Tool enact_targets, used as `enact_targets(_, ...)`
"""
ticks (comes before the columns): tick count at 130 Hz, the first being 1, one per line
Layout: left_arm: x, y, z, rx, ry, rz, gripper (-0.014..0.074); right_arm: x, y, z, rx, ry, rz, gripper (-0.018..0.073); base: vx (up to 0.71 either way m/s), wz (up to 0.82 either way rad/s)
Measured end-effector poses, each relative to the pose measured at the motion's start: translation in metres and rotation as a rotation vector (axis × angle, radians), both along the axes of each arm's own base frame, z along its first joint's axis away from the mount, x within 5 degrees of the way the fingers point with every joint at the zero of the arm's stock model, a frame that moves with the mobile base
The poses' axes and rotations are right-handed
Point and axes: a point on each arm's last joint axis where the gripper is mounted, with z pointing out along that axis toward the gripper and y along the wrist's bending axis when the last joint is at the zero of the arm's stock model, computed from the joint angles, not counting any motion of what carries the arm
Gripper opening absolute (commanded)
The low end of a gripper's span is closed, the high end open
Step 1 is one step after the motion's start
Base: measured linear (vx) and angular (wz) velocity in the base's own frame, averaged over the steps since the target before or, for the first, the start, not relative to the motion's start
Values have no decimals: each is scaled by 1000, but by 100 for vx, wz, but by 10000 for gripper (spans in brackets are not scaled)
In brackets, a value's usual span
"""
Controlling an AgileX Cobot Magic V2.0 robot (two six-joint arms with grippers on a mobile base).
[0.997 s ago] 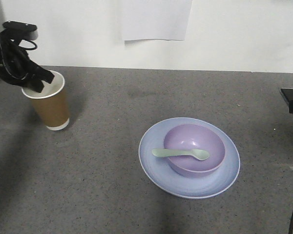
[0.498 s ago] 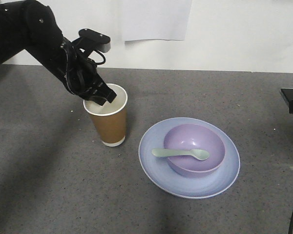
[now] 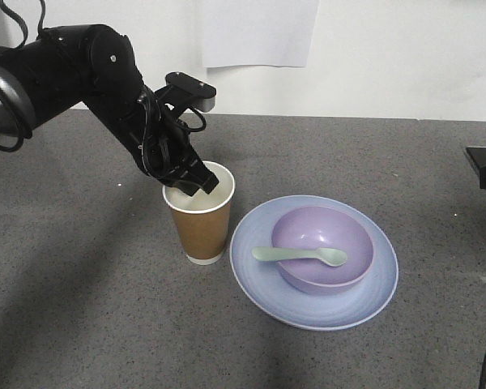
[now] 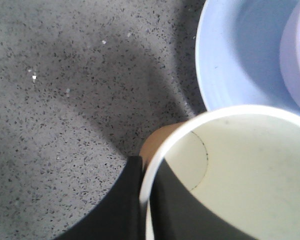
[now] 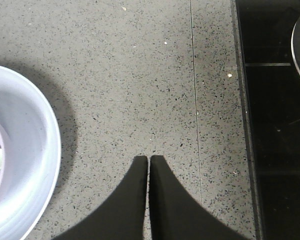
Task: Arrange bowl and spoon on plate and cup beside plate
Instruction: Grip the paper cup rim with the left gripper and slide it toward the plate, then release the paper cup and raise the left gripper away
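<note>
Beside the plate (image 3: 251, 267), left claw (image 3: 196, 180) pinches the cup (image 3: 200, 219) rim; a jerky release could tip it

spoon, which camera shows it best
The exterior front-facing view: the whole spoon lies across the bowl on the plate. The right wrist view catches only a green sliver at its left edge; the left wrist view shows none of it.
</note>
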Motion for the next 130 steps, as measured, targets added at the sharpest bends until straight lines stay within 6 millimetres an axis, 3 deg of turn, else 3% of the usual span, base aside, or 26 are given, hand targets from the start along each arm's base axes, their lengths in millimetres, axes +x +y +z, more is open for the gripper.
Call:
enact_targets(33, 0, 0, 0, -1, 1, 2, 56, 0, 0, 0, 0, 0, 0, -1, 0, 0)
enact_targets(76, 1, 1, 0, 13, -6, 2, 276, 0, 0, 0, 0, 0, 0, -1, 0, 0)
enact_targets(99, 1, 2, 0, 25, -12, 1, 308, 0, 0, 0, 0, 0, 0, -1, 0, 0)
enact_targets(111, 1, 4, 5, 33, -31, 4, 307, 0, 0, 0, 0, 0, 0, -1, 0, 0)
enact_targets(130, 6, 5, 31, 9, -105, 76, 307, 0, 0, 0, 0, 0, 0, -1, 0, 0)
